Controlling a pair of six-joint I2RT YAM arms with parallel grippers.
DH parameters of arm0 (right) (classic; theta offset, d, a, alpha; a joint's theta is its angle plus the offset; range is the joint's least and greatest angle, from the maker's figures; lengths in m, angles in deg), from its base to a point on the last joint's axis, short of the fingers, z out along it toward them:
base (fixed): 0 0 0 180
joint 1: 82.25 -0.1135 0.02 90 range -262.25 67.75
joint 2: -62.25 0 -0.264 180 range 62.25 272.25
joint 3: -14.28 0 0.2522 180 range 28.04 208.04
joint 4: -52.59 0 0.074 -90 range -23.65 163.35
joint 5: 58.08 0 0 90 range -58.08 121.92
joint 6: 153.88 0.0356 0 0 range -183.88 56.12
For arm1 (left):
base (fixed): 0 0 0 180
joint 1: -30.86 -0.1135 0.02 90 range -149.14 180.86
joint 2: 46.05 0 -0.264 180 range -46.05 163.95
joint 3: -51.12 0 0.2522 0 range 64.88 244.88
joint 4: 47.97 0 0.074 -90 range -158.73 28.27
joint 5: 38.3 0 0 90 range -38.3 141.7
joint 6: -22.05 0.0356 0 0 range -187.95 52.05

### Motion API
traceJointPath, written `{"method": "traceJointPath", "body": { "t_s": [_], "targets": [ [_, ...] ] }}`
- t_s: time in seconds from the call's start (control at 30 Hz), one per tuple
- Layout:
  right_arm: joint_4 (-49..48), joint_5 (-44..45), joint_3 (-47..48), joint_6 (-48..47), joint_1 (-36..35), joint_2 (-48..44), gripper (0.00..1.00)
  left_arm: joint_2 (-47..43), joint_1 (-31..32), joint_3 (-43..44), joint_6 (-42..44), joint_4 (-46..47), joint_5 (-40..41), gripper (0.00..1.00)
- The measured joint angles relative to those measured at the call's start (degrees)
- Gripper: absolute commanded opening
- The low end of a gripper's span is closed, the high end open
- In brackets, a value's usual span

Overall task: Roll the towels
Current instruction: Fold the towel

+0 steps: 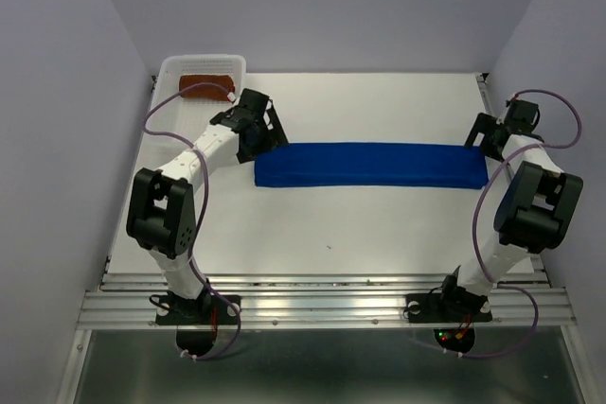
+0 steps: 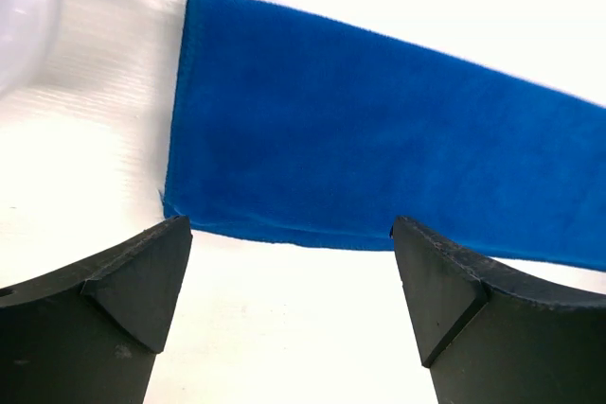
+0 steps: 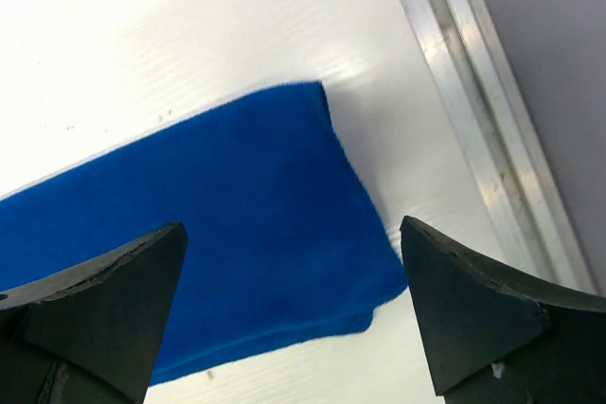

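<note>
Blue towel (image 1: 369,166) lies flat in top view, folded into a long narrow strip running left-right across the middle of the white tabletop (image 1: 360,234). Rust-brown towel (image 1: 206,86) sits inside the white perforated basket (image 1: 175,68) at far-left corner, well apart from the blue one. Left end effector (image 1: 275,134) is at the strip's left end, near the basket. Right end effector (image 1: 478,137) is at the strip's right end. Jaw gap hard to read from this view for either.

Left wrist: the left end effector's two dark fingers (image 2: 142,281) are spread wide, nothing between them. Blue towel's short left edge and near long edge are in view just beyond the tips, w/ bare tabletop under the gap. Touching or just above: can't tell. Blurred pale shape top-left, can't ID.

Right wrist: the right end effector's fingers (image 3: 473,309) are also spread wide, holding nothing. Blue towel's right end lies beneath and between them, corner pointing toward a metal rail (image 3: 483,111) at the tabletop edge. Towel edge looks doubled, i.e. folded layers. Contact w/ cloth: can't tell.
</note>
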Motion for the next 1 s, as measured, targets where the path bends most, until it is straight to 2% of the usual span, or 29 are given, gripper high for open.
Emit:
{"method": "traceJointPath", "body": {
  "t_s": [0.27,0.57,0.8,1.0],
  "targets": [
    [-0.3,3.8,4.2,-6.9,0.0,7.8,0.99,-3.3,-2.1,-2.8,0.3,1.2,1.3,0.99],
    [-0.3,5.5,4.2,-8.0,0.1,11.6,0.9,-3.4,-3.3,-4.9,1.6,2.4,0.5,0.99],
    [-1.3,1.9,3.5,-7.4,1.2,11.6,0.89,-3.4,-3.9,-4.9,1.9,3.8,-1.2,0.99],
    [-4.9,-5.5,1.9,-6.9,3.9,11.3,0.78,-3.2,-4.1,-4.9,2.2,4.1,-2.8,0.99]
  ]
}}
